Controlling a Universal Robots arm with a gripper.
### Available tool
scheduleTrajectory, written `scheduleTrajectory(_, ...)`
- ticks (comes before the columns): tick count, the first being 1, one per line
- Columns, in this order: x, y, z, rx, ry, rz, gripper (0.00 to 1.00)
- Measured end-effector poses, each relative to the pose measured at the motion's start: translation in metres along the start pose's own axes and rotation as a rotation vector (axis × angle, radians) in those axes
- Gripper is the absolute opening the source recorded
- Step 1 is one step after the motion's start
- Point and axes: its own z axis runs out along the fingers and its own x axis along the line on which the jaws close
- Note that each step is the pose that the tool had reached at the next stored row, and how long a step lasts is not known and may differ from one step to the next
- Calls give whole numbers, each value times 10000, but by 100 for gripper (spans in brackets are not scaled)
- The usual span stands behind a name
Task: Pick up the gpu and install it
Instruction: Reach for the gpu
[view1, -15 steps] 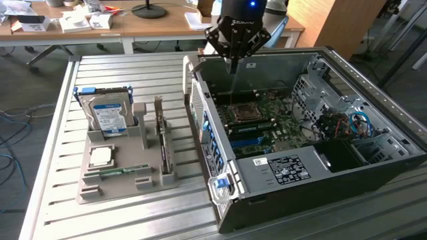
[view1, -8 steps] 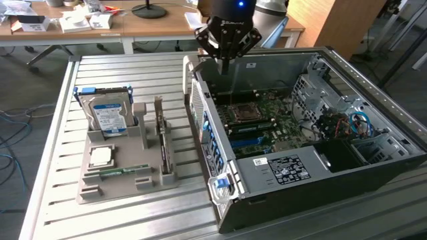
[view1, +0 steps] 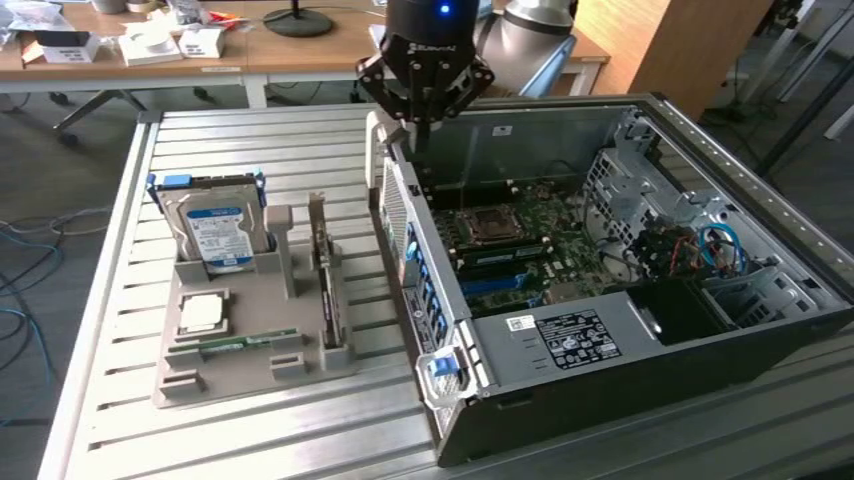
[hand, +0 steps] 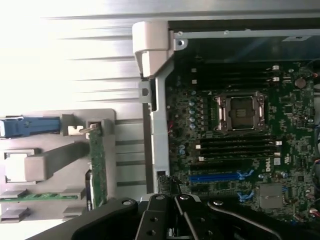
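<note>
One black tool (view1: 418, 122) (hand: 169, 189) on a robot arm hangs over the far rear corner of an open computer case (view1: 561, 345), just above a white plastic corner piece (view1: 380, 135) (hand: 150, 42) on the case's rim. Its two fingers look drawn together, and it touches nothing.

The gpu (view1: 320, 268) (hand: 97, 170) is apart from the tool. It stands on its long edge in a slot of a grey holder (view1: 254, 365) (hand: 50, 160), on the side of the holder nearest the case. In the wrist view the card looks green, with a small metal bracket at one end.

The holder sits on a slatted metal worktop (view1: 200, 140), at the exterior view's left of the case. It also carries a silver hard drive with a blue label (view1: 214, 228), propped upright at its far end. A square processor chip (view1: 200, 313) lies flat and a slim green memory stick (view1: 247, 343) (hand: 40, 196) stands on its long edge nearer the front.

The case lies on its side with its panel off, so the green motherboard (view1: 527, 250) (hand: 235, 150) faces up. On the board are an empty processor socket (view1: 487, 225) (hand: 240, 112), rows of dark memory slots and a blue expansion slot (hand: 215, 176). Behind the worktop stands a wooden desk (view1: 267, 55) with boxes and a lamp base.
</note>
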Motion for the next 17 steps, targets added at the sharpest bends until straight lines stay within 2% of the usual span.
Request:
scheduleTrajectory(9,306,-24,14,18,0,0,11)
scheduleTrajectory(17,510,-40,33,42,-2,-1,11)
